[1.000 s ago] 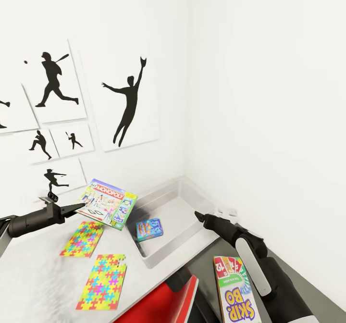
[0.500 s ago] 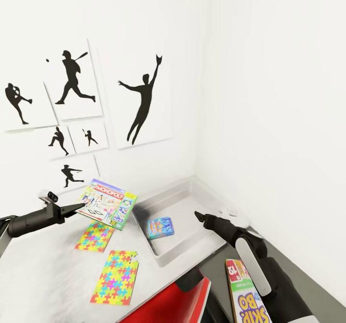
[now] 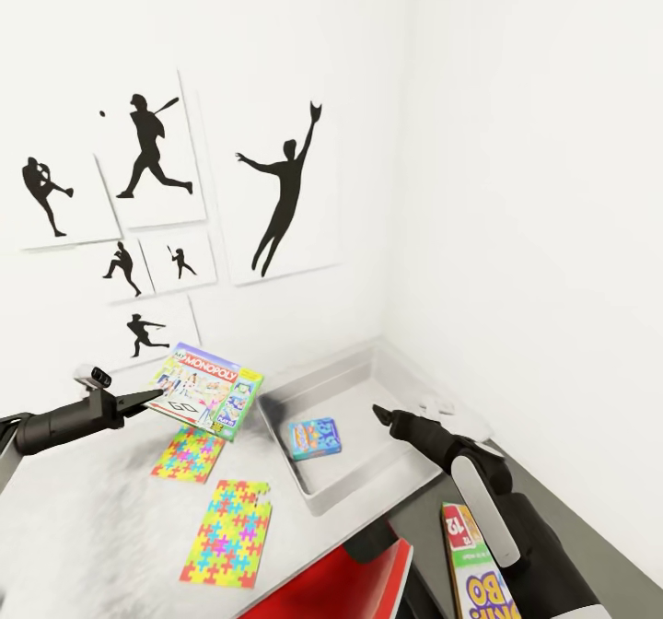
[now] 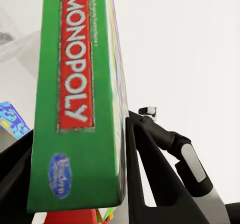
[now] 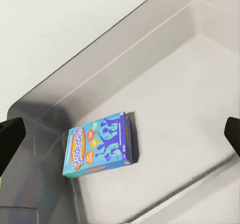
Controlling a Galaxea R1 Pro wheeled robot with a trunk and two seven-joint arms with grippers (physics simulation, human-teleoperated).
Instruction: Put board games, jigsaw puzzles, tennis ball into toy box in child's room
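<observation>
My left gripper [image 3: 155, 401] is shut on the edge of the colourful Monopoly board game [image 3: 208, 389], held tilted above the table [image 3: 83, 508], left of the toy box [image 3: 318, 501]. In the left wrist view the green box side [image 4: 80, 99] sits between the black fingers [image 4: 145, 174]. A small blue board game [image 3: 314, 437] lies flat inside the grey toy box [image 5: 190, 84]. My right gripper [image 3: 379, 414] hangs open and empty over the blue game [image 5: 97, 144]. Two jigsaw puzzles [image 3: 189, 454] [image 3: 227, 532] lie on the table. The SKIP-BO board game [image 3: 474, 568] lies low beside my right arm. The tennis ball and the bed are out of view.
White walls meet in a corner just behind the toy box. Black baseball silhouette pictures [image 3: 285, 191] hang on the left wall. A red chair [image 3: 345, 582] stands at the table's near edge.
The camera has turned, so the wall pictures, table and toy box sit further right in the picture. Both grippers keep their pose and the left still holds the Monopoly box.
</observation>
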